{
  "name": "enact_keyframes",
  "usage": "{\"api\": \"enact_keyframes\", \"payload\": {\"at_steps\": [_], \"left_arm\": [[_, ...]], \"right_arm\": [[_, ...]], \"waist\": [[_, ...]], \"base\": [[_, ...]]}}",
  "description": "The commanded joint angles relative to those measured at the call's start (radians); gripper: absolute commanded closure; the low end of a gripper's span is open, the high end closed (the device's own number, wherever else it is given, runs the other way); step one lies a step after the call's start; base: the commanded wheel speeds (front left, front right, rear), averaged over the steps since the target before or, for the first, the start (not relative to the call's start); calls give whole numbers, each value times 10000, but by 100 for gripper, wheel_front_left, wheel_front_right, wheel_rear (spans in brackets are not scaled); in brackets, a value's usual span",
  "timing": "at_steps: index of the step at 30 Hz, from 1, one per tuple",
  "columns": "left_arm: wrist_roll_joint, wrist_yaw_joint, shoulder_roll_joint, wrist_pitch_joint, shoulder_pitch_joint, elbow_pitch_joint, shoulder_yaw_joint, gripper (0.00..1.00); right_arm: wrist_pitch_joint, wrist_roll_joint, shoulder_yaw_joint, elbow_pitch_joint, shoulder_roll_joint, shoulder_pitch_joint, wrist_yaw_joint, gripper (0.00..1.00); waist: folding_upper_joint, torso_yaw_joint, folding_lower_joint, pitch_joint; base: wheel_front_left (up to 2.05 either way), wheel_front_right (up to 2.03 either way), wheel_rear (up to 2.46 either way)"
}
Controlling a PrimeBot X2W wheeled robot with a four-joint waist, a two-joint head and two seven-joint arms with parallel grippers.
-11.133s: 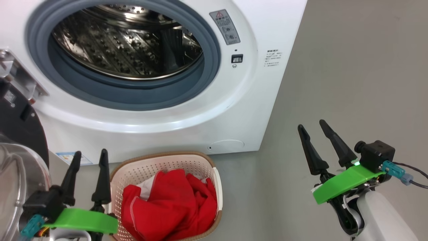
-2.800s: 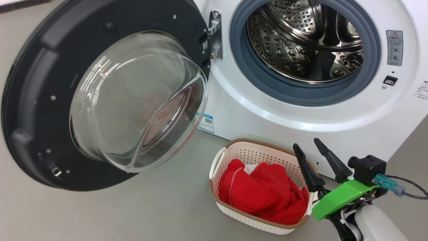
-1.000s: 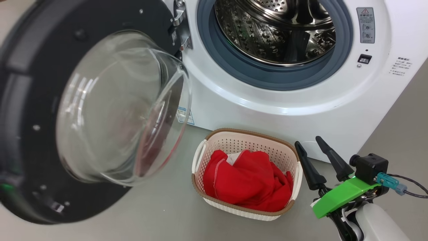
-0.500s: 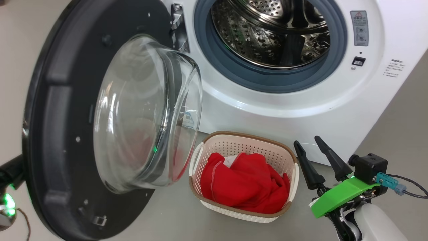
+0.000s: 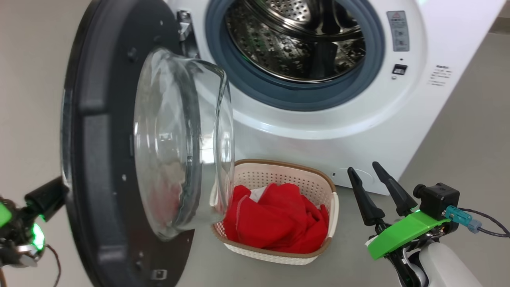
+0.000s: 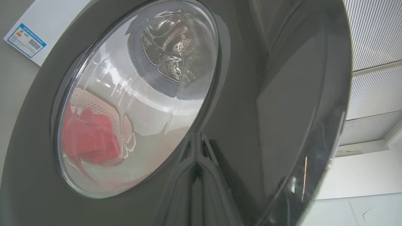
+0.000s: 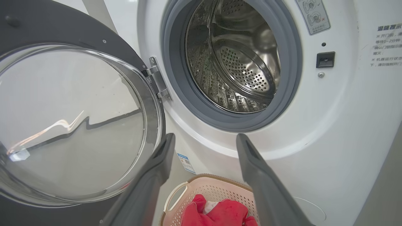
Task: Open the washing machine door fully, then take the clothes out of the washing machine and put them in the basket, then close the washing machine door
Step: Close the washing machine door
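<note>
Swinging further round on its hinge than half a second ago, the washing machine door [image 5: 99, 139] is now standing almost edge-on at the left of the head view. Its clear glass bowl [image 5: 183, 139] is bulging toward the centre and overlapping the left end of the basket [image 5: 279, 164]. The left gripper [image 6: 196, 169] is pressing its tips against the glossy black outer face of the door, at the lower middle of the left wrist view. Its two fingers are squeezed together with nothing between them. The right gripper [image 5: 363, 168] is hovering at the lower right of the head view, just right of the basket, with its fingers spread wide and carrying nothing. The clothes [image 5: 275, 223], bright red, are lying bunched inside the basket at the lower centre. The basket is sitting on the grey floor [image 5: 458, 119] right in front of the washing machine [image 5: 358, 131], whose steel drum [image 5: 295, 44] is showing through the open mouth at the top centre.
</note>
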Motion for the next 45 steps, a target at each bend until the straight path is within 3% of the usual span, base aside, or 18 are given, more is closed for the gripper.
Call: {"api": "enact_keyframes", "payload": {"at_steps": [1,13,33,45], "left_arm": [[33,-22,219,53,-284,-490,239,100],[515,-111,-200,-257,-758,-705,-431,100],[953,-574,-613,-863,-1484,-414,-636,100],[1173,-585,-767,-1387,-2091,-75,-423,100]], "right_arm": [[-49,73,146,-276,40,-24,16,0],[-49,54,56,-297,166,-69,16,0],[-49,16,-27,-365,182,-188,16,0],[-49,-6,-30,-404,207,-248,16,0]], "waist": [[0,-165,0,4],[0,-1182,0,65],[0,-2867,0,382],[0,-3853,0,521]], "base": [[0,0,0],[0,0,0],[0,0,0],[0,0,0]]}}
